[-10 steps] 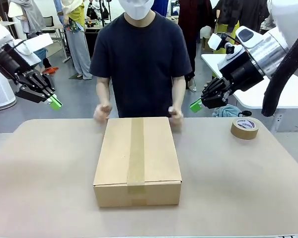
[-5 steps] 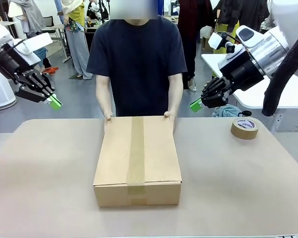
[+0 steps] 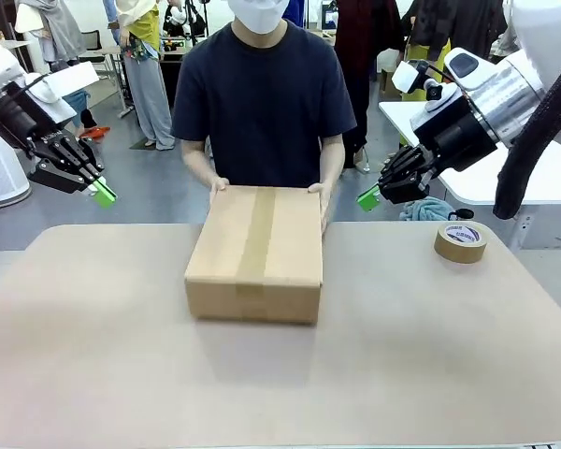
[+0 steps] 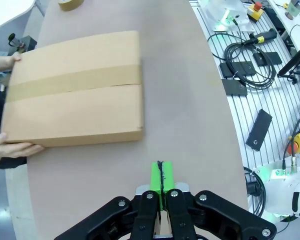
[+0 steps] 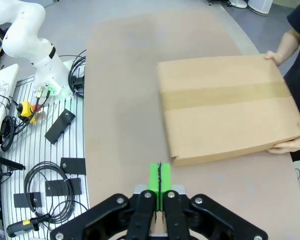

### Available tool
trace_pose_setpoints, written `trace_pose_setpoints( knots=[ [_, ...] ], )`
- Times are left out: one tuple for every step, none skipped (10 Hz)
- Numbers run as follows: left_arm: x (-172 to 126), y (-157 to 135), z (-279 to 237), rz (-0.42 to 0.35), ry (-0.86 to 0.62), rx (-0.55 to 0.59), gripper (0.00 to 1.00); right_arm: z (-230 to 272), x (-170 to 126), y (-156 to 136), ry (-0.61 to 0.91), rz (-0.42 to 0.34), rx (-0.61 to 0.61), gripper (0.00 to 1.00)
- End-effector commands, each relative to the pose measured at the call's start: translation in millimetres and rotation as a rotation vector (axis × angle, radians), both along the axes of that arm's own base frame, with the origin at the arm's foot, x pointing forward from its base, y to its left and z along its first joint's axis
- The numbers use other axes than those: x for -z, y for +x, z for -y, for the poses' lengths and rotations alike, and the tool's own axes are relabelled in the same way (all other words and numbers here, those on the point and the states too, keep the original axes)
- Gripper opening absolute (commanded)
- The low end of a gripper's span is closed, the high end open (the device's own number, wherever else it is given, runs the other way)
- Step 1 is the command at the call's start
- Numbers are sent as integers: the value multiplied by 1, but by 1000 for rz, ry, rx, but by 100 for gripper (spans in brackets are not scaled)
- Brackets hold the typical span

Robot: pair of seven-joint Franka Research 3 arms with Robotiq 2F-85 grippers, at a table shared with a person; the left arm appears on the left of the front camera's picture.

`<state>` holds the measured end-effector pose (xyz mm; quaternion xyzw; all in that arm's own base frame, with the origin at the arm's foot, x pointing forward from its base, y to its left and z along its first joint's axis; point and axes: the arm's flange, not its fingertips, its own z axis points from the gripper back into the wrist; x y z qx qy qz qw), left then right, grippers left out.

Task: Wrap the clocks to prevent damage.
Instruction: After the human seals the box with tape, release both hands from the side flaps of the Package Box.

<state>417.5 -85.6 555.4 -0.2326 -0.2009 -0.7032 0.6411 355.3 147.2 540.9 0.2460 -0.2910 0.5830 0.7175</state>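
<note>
No clocks are in view. A sealed cardboard box [image 3: 257,248] with a tape strip along its top is held up off the table, at its far edge, by a person's hands [image 3: 218,187]. My left gripper [image 3: 101,194] hangs shut above the table's far left corner, well clear of the box. Off the far right, my right gripper [image 3: 367,197] is also shut and holds nothing. In the left wrist view the green pads [image 4: 161,172] press together, with the box [image 4: 75,95] ahead. The right wrist view shows the same closed pads [image 5: 160,177] and the box [image 5: 225,105].
A roll of brown tape [image 3: 460,241] lies at the far right of the table [image 3: 93,327]. A blue cloth [image 3: 428,210] sits behind it. Cables and black boxes lie on a slatted bench [image 5: 35,165] beside the table. People stand in the background.
The person's hands have gone to the far end of the box, gripped it and lifted it off the table toward them. Neither arm has moved, and both pairs of pads still look closed.
</note>
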Motion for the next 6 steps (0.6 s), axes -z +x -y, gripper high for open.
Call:
trace_pose_setpoints(
  knots=[
    [-3, -6, -1, 1, -9, -11, 59, -1, 2, -9, -41, 18, -9, 58],
    [-13, -1, -4, 6, -20, 3, 59, -4, 2, -6, -31, 17, 10, 65],
    [-15, -8, -5, 11, -24, -11, 100, -5, 6, -6, -40, -8, -5, 100],
    [-16, -15, -5, 11, -21, -34, 62, -5, 8, -9, -55, -13, -19, 100],
    [-22, -10, -7, 11, -18, -26, 100, -7, 7, -7, -52, -5, -23, 100],
    [-22, -11, -7, 4, -19, -25, 100, -9, 9, -6, -64, -14, -21, 93]
  ],
)
